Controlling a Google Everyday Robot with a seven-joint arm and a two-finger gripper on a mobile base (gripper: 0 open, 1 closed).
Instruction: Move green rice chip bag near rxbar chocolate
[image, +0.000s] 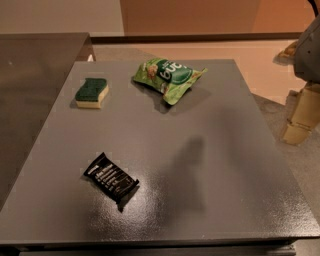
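Grey tabletop (225, 165): green rice chip bag (169, 76) diagonal; hand (302, 114) off right edge.

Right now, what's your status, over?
Pincer at right edge, off table. Far side: green rice chip bag, untouched. Near front: rxbar chocolate. Sponge aside, nothing between.

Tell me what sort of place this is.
Probably a kitchen or break room: a grey table holds a chip bag, a sponge and a chocolate bar. The gripper hangs beyond its right edge.
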